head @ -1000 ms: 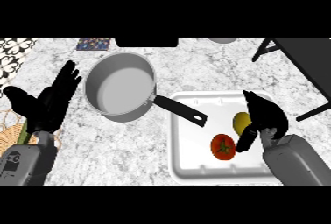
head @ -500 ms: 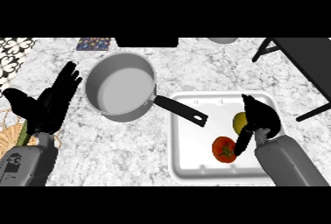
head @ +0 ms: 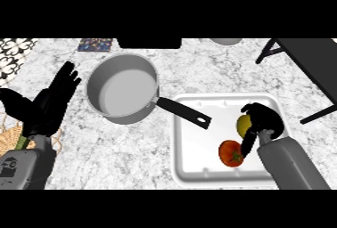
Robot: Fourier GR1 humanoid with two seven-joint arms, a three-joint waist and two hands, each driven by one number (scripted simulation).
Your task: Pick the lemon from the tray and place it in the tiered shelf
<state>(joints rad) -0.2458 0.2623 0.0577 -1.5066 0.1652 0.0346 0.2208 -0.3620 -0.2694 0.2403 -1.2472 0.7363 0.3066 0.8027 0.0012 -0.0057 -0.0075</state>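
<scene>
1. Now, over the last second my right hand (head: 263,119) had closed in on the lemon inside the white tray (head: 197,169), from its right side.
2. Its fingers were curled round the lemon's right side, so I judged the grasp made or all but made; the lemon itself lay where it had been, in the tray's right half, just above the tomato (head: 231,153).
3. The tiered shelf (head: 309,67) stood at the far right, well apart, so the lift and carry were not yet done.
4. My left hand (head: 46,104) rested open at the left edge, beside the pan (head: 124,89).
5. I could read no brand or writing anywhere.
</scene>
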